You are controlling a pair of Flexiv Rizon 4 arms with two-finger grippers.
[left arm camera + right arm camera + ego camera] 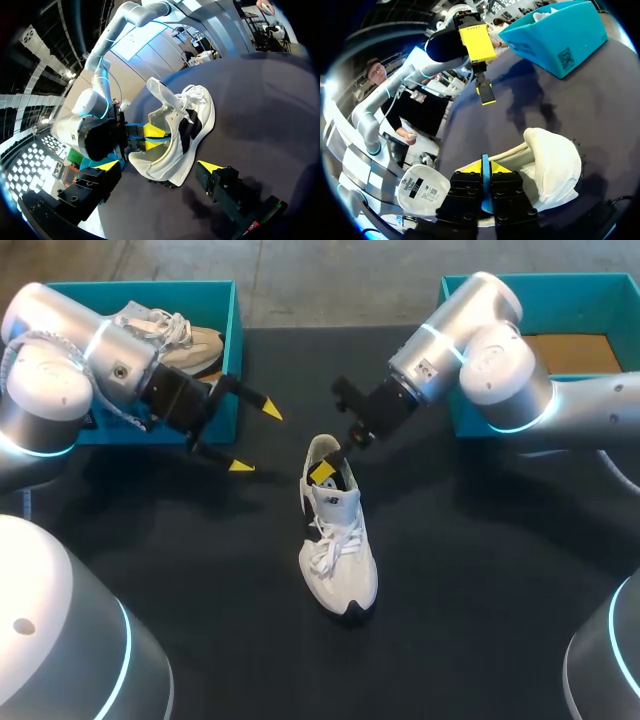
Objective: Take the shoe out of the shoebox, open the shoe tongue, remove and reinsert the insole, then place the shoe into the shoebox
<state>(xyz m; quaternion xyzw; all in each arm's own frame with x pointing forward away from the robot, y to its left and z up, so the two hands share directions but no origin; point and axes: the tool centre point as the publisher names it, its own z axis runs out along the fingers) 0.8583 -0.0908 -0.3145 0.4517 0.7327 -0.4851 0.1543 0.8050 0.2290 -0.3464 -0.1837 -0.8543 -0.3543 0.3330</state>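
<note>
Centrally, a white sneaker stands on its sole on the black table, outside both boxes. Its heel opening points at the far edge and its toe at the near edge. The laces lie loose over the instep. In the right wrist view the padded tongue is folded forward, away from the opening.

Right gripper: it enters from the right and sits in the heel opening. Its yellow tips are closed narrowly on a thin blue edge, apparently that of the insole. The tongue's white, printed inner face shows beside the fingers in the right wrist view.

Left gripper: it hangs over bare table between the left shoebox and the sneaker. Its fingers are spread wide and hold nothing. From its own camera the sneaker lies just ahead of the fingers, side-on, with the right gripper's tips visible inside it.

Left shoebox, teal, far left: it contains a second shoe.

Right shoebox, teal, far right: a brown sheet lies inside it.
</note>
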